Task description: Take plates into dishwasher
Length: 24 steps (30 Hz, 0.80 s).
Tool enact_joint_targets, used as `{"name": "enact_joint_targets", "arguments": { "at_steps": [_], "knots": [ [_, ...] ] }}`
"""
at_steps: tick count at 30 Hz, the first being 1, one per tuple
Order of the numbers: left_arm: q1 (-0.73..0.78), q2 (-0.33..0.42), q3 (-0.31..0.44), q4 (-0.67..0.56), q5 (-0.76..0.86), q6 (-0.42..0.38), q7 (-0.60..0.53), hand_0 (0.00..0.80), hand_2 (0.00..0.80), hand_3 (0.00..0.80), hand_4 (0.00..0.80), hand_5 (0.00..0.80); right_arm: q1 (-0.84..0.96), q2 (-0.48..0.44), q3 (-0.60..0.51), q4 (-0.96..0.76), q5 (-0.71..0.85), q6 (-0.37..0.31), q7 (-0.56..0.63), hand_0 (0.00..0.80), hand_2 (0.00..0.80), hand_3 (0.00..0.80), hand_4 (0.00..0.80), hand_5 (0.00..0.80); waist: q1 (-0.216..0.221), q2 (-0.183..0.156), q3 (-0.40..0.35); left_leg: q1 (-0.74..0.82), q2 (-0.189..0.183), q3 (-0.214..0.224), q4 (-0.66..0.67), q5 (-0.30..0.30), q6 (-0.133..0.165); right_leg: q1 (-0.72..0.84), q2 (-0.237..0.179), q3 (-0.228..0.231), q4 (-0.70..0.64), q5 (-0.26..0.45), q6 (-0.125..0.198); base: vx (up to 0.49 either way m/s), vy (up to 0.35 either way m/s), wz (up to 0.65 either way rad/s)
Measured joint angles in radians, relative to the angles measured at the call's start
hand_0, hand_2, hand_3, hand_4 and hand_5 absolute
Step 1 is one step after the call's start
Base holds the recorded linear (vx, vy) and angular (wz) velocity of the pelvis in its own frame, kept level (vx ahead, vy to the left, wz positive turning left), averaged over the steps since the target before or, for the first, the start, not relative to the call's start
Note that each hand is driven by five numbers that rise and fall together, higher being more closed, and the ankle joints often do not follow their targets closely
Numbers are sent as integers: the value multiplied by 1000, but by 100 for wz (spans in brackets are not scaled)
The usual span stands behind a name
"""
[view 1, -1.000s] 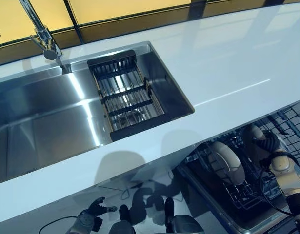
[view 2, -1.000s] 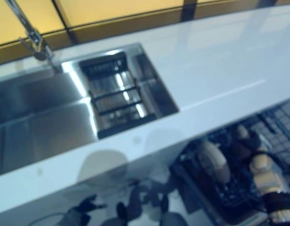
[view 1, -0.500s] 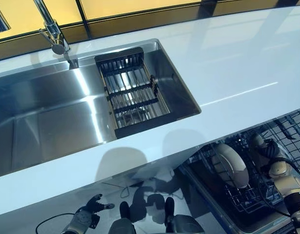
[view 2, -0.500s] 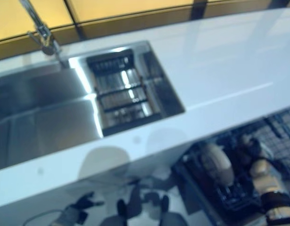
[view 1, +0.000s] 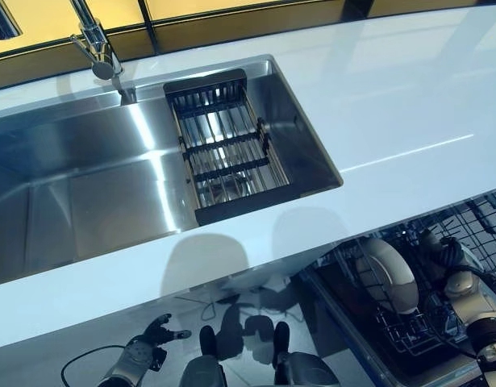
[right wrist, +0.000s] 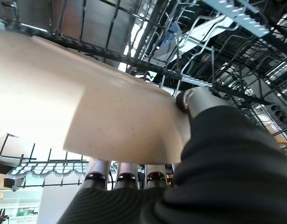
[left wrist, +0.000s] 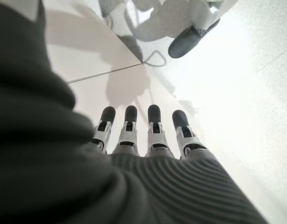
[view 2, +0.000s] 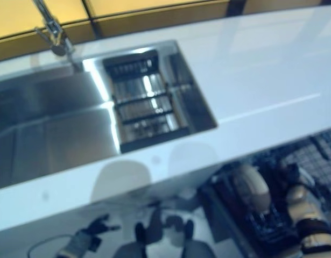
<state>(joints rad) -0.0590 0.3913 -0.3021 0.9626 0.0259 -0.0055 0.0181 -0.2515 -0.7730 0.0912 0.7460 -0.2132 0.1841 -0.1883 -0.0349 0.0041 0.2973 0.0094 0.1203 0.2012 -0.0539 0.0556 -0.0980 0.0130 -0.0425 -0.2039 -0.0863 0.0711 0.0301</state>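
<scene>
Robot's right hand (right wrist: 134, 179) is pinching a cream plate (view 1: 386, 272) between thumb and fingers, standing it on edge among the wires of the dishwasher rack (view 1: 409, 334) below the white counter (view 1: 409, 105). Its left hand (left wrist: 148, 130), fingers straight and empty, is hanging near the floor; with the sink (view 1: 86, 193) showing no dishes, loading is seemingly finishing once the plate is let go.

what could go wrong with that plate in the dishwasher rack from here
The right robot hand holds the plate with fingers behind it and thumb on its face, amid close-set dishwasher rack wires. If it lets go before the rim sits between the tines, the plate may tip. The white countertop overhangs the rack, so the arm might bump it when lifting. The left robot hand hangs open, no help.
</scene>
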Motion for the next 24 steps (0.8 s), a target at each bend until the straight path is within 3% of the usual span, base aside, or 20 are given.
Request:
{"name": "enact_joint_targets", "arguments": {
  "at_steps": [24],
  "knots": [
    [-4, 19, 0, -8, 0, 1, -11, 0, 0, 0, 0, 0, 2, 15, 0, 84, -16, -31, -13, 800, 800, 800, 800, 800, 2, -3, 0, 0, 0, -11, 0, 5, 0, 5, 0, -7, 0, 1, -1, -3, -1, 1]
  ]
}}
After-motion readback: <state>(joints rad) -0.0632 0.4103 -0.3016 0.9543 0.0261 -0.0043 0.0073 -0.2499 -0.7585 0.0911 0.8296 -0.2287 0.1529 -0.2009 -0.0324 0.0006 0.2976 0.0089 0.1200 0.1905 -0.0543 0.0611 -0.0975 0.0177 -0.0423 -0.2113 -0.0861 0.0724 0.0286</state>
